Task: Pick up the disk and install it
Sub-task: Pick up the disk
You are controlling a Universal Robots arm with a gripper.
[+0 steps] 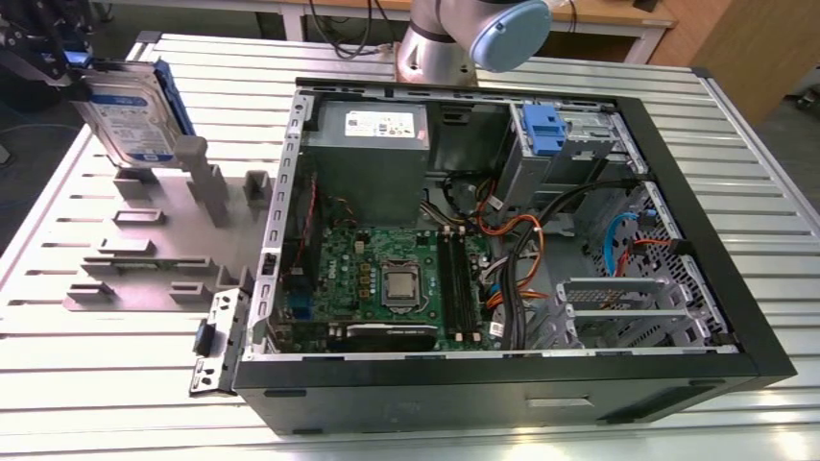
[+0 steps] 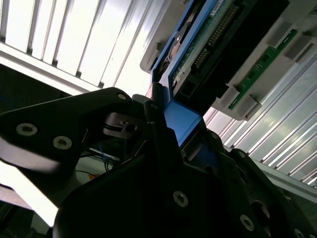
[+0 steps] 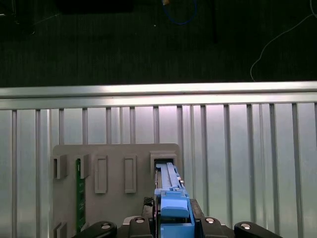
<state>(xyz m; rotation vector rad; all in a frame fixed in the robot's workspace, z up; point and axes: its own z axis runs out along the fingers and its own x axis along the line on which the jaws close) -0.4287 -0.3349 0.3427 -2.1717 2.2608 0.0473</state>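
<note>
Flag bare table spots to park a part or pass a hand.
Bare table strip on the exterior view's right of the case; another past the fixture, at that view's lower left. Crowded: case interior, and the fixture's far end, where the claw grips the disk.

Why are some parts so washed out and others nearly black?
Exterior view: glare bleaches parts of the slatted table, while the computer case stays dim. Second wrist view: the pincer is a backlit silhouette against blown-out slats. First wrist view: even light on the disk; dark beyond the table.
</note>
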